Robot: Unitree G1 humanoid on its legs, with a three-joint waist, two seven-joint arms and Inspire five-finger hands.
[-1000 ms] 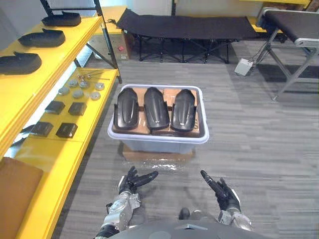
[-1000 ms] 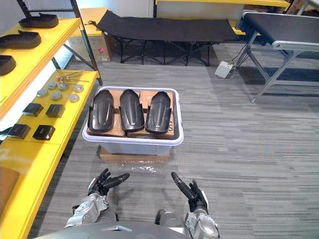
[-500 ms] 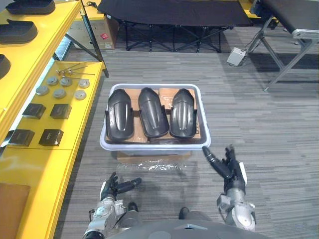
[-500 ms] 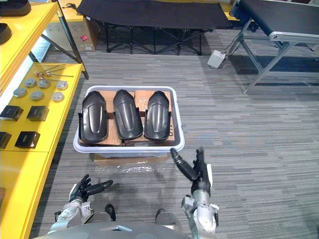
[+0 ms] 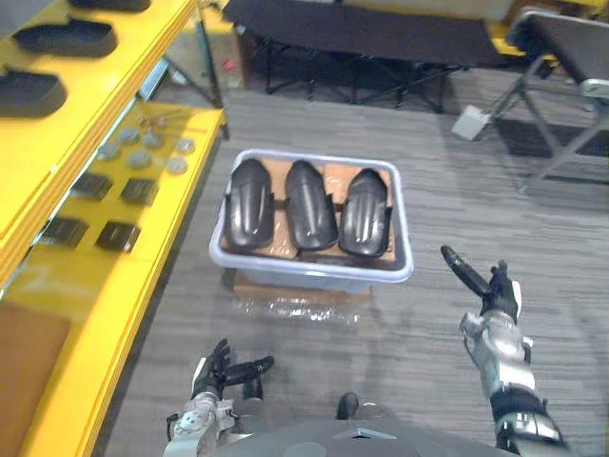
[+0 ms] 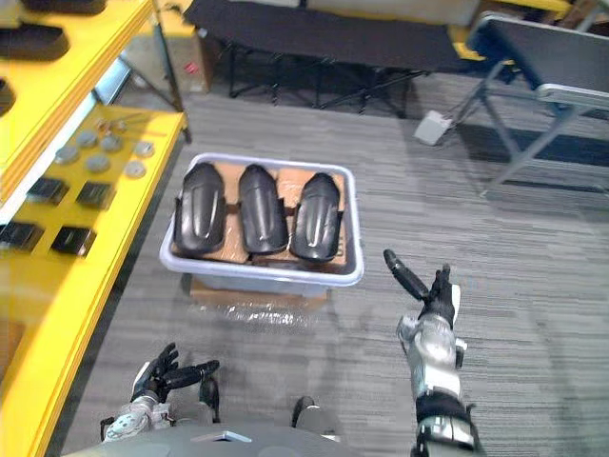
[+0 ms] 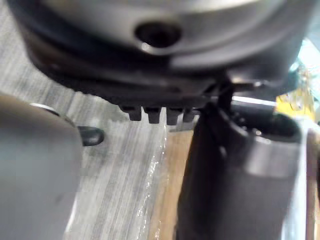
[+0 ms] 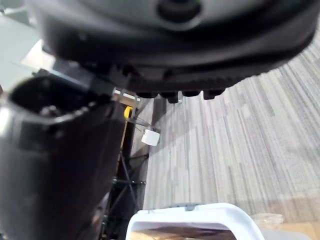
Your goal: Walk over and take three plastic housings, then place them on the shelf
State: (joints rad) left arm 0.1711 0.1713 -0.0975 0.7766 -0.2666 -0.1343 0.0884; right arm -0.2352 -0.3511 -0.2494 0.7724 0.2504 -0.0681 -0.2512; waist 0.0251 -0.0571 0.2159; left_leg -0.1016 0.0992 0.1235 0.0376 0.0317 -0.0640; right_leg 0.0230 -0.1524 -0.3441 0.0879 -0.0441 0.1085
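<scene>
Where the yellow shelf point(image 5: 57, 314) runs along the left side, its upper level carries spare black housings point(image 5: 59, 36). Its lower level holds a cluster of round metal discs point(image 5: 143, 152) and, nearer the robot, flat black boxes point(image 5: 119, 235). Low down beside the shelf, the left hand point(image 5: 217, 367) hangs above the grey carpet point(image 5: 447, 190), its fingers loosely extended and parted, with nothing in them.

Ahead on the floor stands a pale bin point(image 5: 309, 274), set on a flat cardboard pack point(image 5: 300, 303) wrapped in clear film. Inside the bin, three black plastic housings lie side by side on brown cartons point(image 6: 289, 179): the left housing point(image 5: 247, 205), the middle housing point(image 5: 309, 205) and the right housing point(image 5: 366, 211). Each lies rounded back up, its length running away from the robot. They lie close together, but I cannot tell whether neighbours touch.

To the right of the bin and apart from it, the right hand point(image 5: 495, 305) is raised over the carpet. Its fingers are straight and parted, one reaching toward the bin, and it holds nothing. Past those fingers, the right wrist view shows the bin's rim.

Beyond the bin, a black folding cot point(image 5: 381, 29) stretches along the back. A small white box point(image 5: 470, 122) sits on the floor to its right. A conveyor point(image 5: 571, 48) on metal legs stands at the far right.
</scene>
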